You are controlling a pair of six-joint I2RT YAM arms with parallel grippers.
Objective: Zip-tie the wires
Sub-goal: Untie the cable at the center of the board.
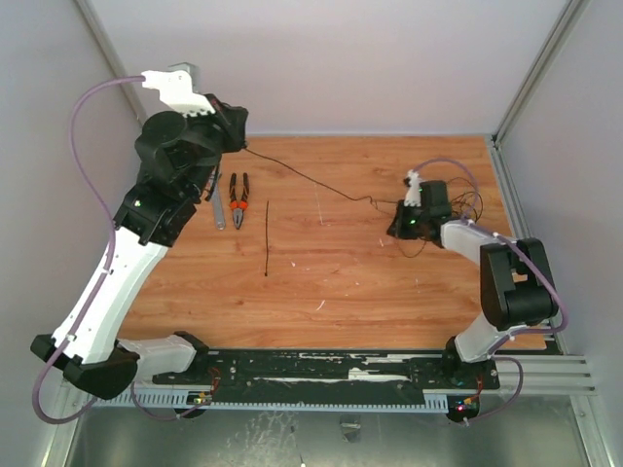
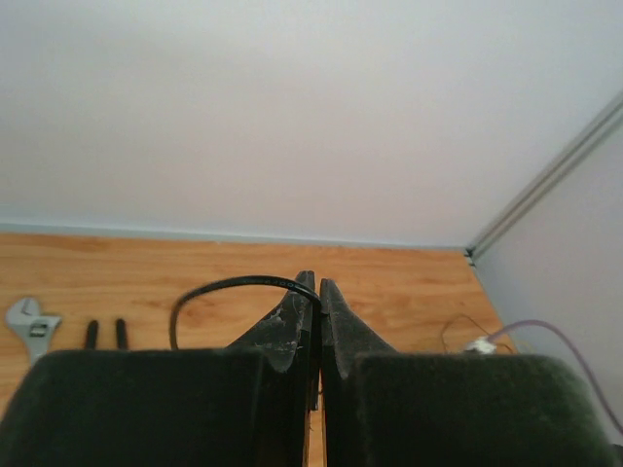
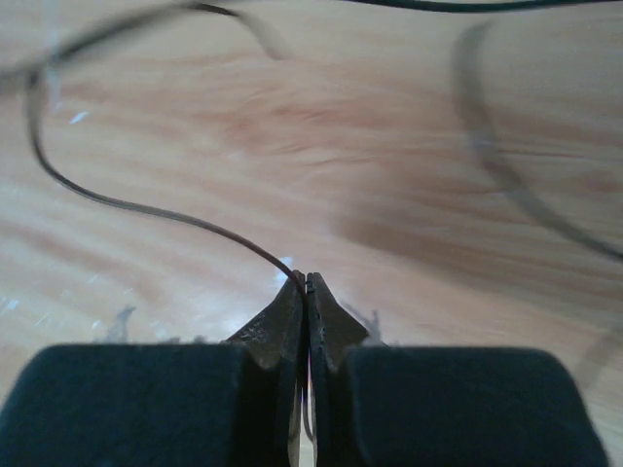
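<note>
We had both claws clamped on the wires (image 1: pixel 311 183): left gripper (image 2: pixel 313 292) far left, right gripper (image 3: pixel 305 284) at the right, one strand stretched between. The zip tie (image 1: pixel 267 238) lay free beside the pliers (image 1: pixel 238 199). We judged it best to gather the loops gently, never yanking.

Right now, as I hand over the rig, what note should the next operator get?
Left fingers: shut on the wires, raised far left; one strand runs across to the right.
Right fingers: shut on that strand, low by the tangle.
Zip tie: flat on the table, right of the pliers, not held.
Done: strand pinched at both ends. To do: gather wires, pick up zip tie, loop, cinch.
</note>
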